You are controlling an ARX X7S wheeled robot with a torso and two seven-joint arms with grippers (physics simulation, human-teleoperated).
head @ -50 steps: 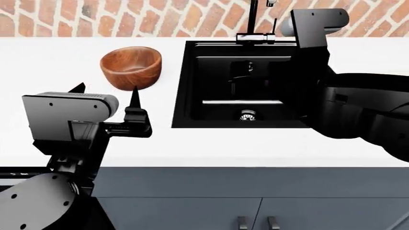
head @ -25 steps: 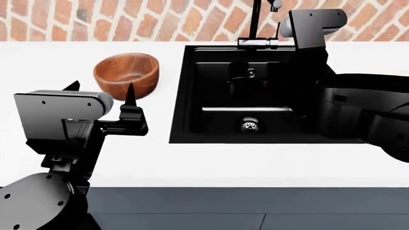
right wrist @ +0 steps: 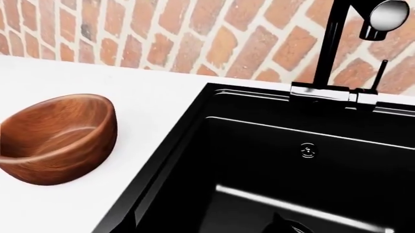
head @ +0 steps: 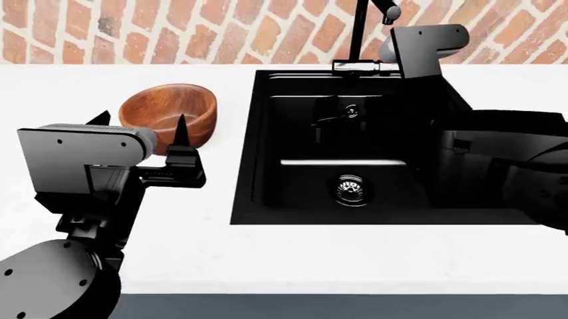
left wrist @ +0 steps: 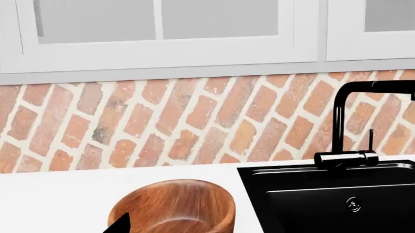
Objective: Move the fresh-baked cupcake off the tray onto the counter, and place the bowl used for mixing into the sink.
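One white counter, black sink, brick wall, bowl

Left gripper is spread wide with nothing between its fingers; right gripper's state is unclear.

Bright even light, sharp; sink interior murky.

Matte black arms, pointed black fingers
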